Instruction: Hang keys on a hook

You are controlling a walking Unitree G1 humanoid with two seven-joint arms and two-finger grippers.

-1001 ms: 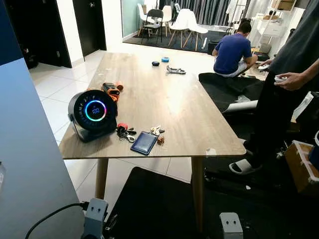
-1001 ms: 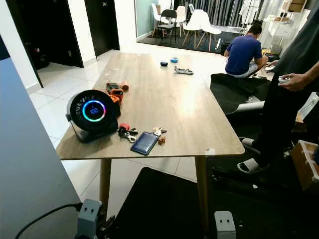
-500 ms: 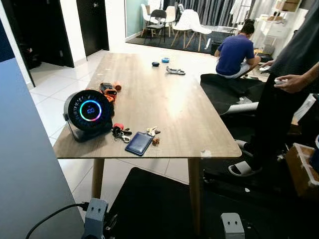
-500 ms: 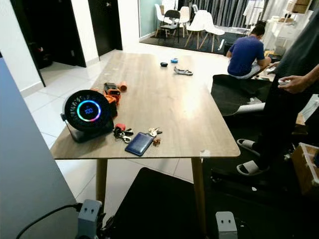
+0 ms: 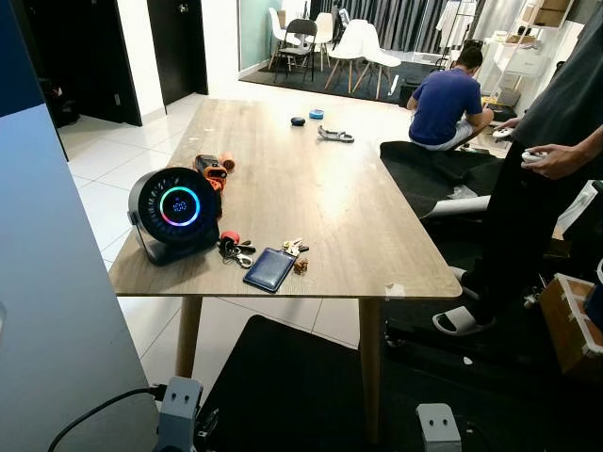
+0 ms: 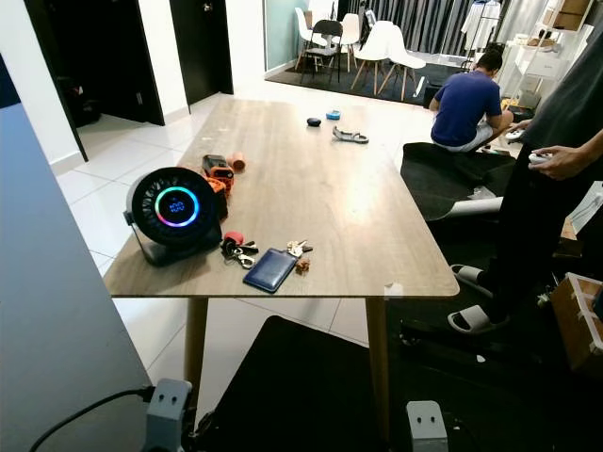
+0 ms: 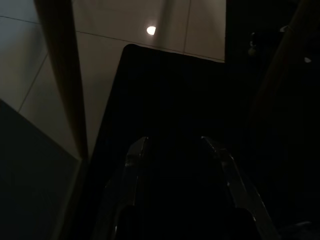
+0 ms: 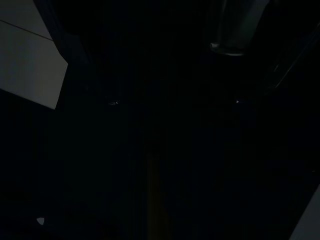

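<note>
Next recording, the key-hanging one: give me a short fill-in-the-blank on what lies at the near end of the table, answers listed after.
1. The keys lie on the wooden ____, not in either gripper.
2. The flat thing just in front of the keys is a dark ____ wallet.
3. The round black fan with its glowing ring stands to the robot's ____ of the keys.
4. In the left wrist view, the left gripper has its fingers ____, with nothing between them.

Missing words: table; blue; left; open

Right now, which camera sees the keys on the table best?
The right eye view: the keys lie sharp beside the blue wallet. The left eye view shows them about as well. Both wrist views are dark and point at the floor.
</note>
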